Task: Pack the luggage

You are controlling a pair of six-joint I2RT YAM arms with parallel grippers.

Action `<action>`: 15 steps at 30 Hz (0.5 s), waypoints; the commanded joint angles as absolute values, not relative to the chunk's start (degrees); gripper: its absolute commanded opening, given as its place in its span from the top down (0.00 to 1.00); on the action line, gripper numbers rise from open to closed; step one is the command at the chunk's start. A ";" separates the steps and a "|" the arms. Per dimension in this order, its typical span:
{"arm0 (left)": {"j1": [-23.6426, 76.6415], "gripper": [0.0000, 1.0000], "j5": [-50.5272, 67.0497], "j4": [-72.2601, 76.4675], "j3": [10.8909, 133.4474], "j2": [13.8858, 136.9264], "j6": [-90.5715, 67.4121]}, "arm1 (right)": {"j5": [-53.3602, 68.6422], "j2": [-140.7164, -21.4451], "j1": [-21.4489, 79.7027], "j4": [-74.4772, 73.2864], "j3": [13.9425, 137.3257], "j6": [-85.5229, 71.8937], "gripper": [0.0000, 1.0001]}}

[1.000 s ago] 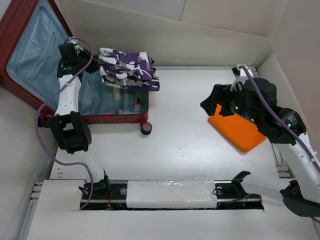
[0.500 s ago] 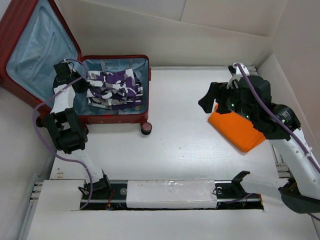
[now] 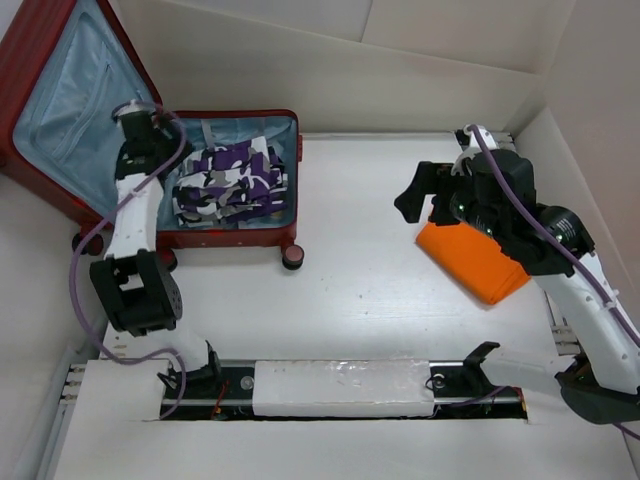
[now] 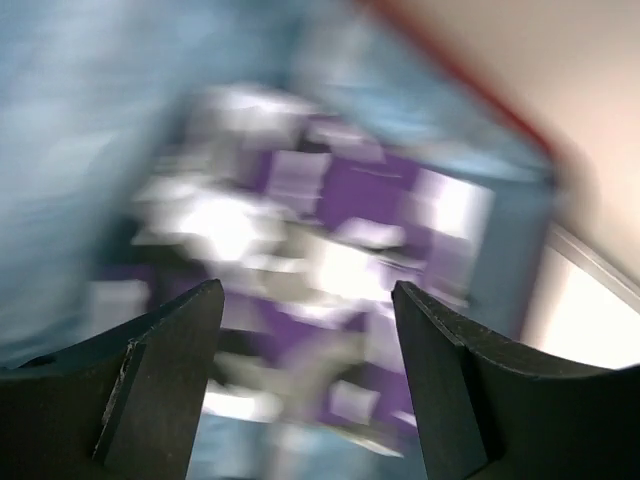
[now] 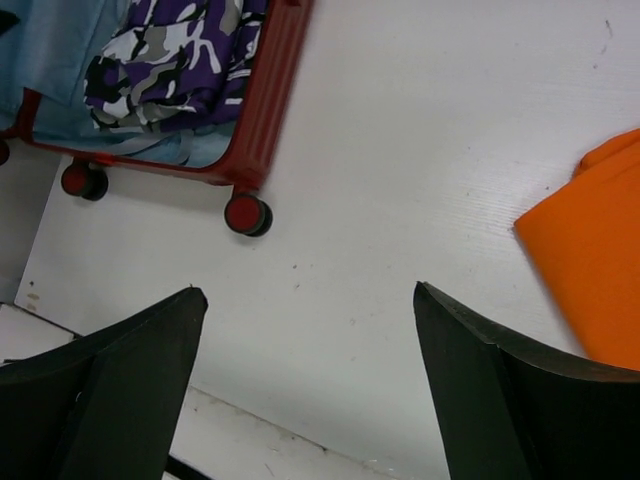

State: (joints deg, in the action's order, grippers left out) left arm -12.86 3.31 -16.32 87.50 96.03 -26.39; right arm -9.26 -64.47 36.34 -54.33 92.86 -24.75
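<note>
At 10 o'clock on counter (image 3: 350, 300): luggage (image 3: 220, 238), lid raised, purple camo garment (image 3: 228, 185) lying in lower half. Left claw (image 4: 305, 300): spread, pinching nothing, above garment; view blurred. Right claw (image 5: 307, 292): spread wide, empty, over bare counter, orange cloth (image 3: 480, 262) at 3 o'clock.

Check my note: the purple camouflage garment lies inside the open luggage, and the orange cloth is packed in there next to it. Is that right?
Not quite. The orange cloth is not in the luggage; it lies on the table, far off to the right. The purple camouflage garment does lie inside the open luggage. The top external view shows this.
</note>
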 commanded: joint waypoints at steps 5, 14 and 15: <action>25.62 0.35 -1.76 -13.71 93.42 94.99 -25.48 | -16.42 -66.01 35.51 -52.82 102.89 -26.72 0.18; 54.82 0.36 4.38 -16.70 113.95 122.91 -34.72 | -21.18 -63.20 35.51 -54.57 109.07 -29.96 0.88; 56.06 0.36 4.39 -17.40 116.08 124.87 -35.41 | -20.57 -63.19 34.99 -55.28 109.07 -30.67 0.85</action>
